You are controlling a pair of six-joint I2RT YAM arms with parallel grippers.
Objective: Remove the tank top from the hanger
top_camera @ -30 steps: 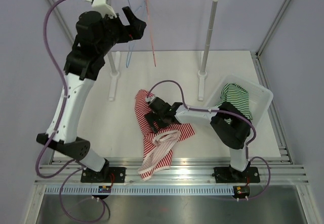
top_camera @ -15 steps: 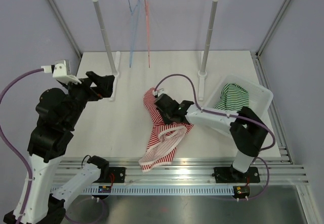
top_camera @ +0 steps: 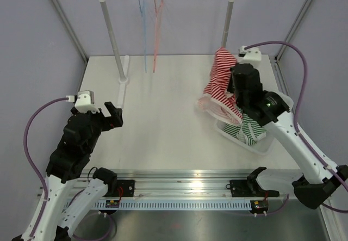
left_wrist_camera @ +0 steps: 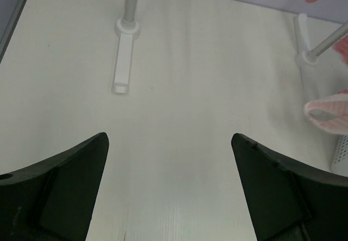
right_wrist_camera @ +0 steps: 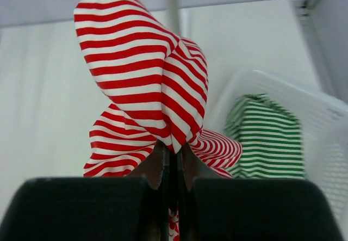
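1. Two fingers of the right gripper [right_wrist_camera: 173, 156] are pressing fully together on a thin fold of the red-and-white striped tank top [top_camera: 219, 80]. It is hanging in the air at about 2 o'clock over the table [top_camera: 163, 127]. It is off both the blue hanger [top_camera: 144, 34] and the red hanger [top_camera: 156, 29], and partly above the basket [right_wrist_camera: 326, 137].
2. Most of the cloth is drooping toward the basket's 9 o'clock side. To my eye, a release from here is risking a top draped over the rim or lying on the table.
3. With so little fabric between the jaws, the top could be slipping free if the arm is swinging briskly.
4. Its upper folds are hanging near the rack's right post [top_camera: 227, 23] at 1 o'clock, so a swing that way is likely to be catching cloth on it.
5. A trailing hem could be snagging the basket rim and dragging the basket along.
6. The left gripper [left_wrist_camera: 169, 137] is hovering at 8 o'clock with its fingers spread wide, holding nothing.
7. Counting what is standing here:
   - two arms and two grippers
   - two hangers on the rail at 12 o'clock, one blue and one red, both bare
   - one rack with two posts
   - one basket
   - two garments, the tank top and one green striped garment [top_camera: 249, 131] lying in the basket
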